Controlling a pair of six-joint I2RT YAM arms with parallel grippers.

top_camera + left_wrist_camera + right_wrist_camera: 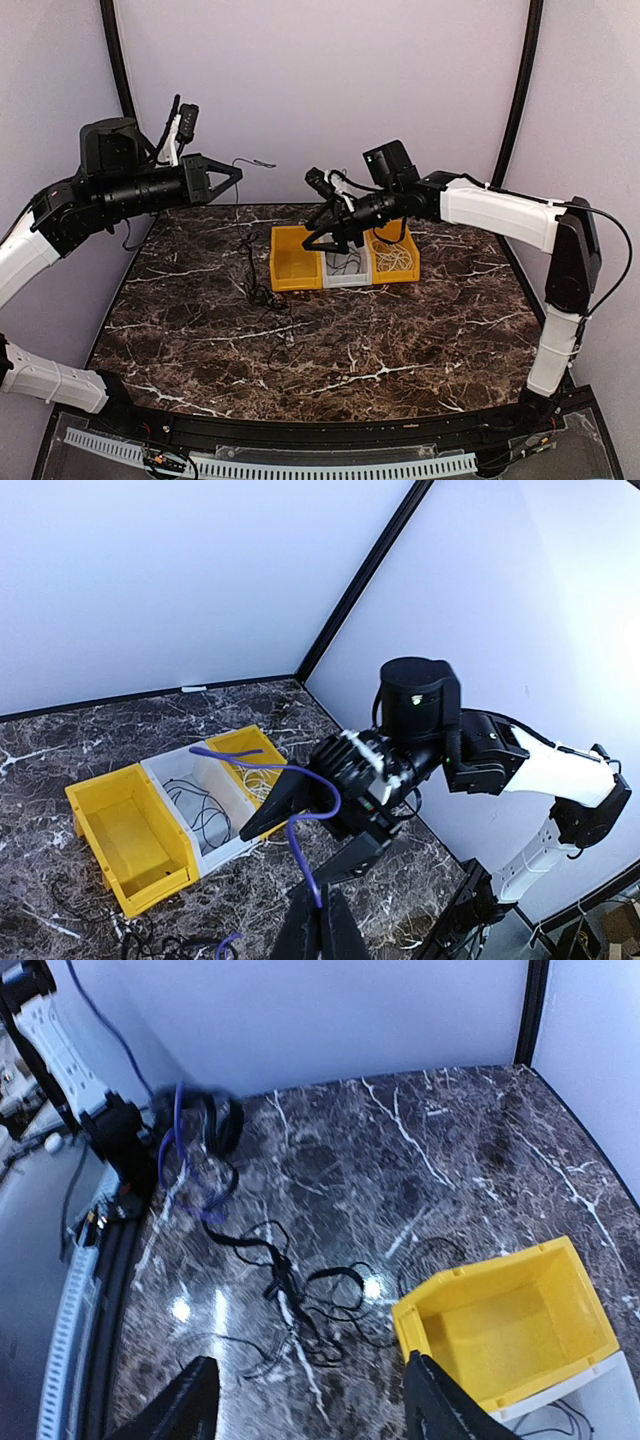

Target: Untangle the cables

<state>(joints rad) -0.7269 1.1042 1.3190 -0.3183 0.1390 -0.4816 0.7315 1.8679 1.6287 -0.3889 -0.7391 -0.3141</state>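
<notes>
My left gripper (238,176) is raised at the back left, shut on a thin dark cable (298,852) that looks purplish in the wrist views. The cable arcs above the fingertips and hangs down to a black tangle (262,294) lying on the table. That tangle (300,1290) lies ahead of my right gripper (315,1405), which is open with nothing between its fingers. My right gripper (322,240) hovers over the left end of the bins. A white cable (396,258) lies in the right yellow bin. A black cable (200,805) lies in the white middle bin.
Three bins stand in a row at the back centre: a yellow one (285,262) with nothing in it, a white one (347,280), and a yellow one (408,270). The dark marble table (350,350) is enclosed by pale walls with black corner posts (520,90).
</notes>
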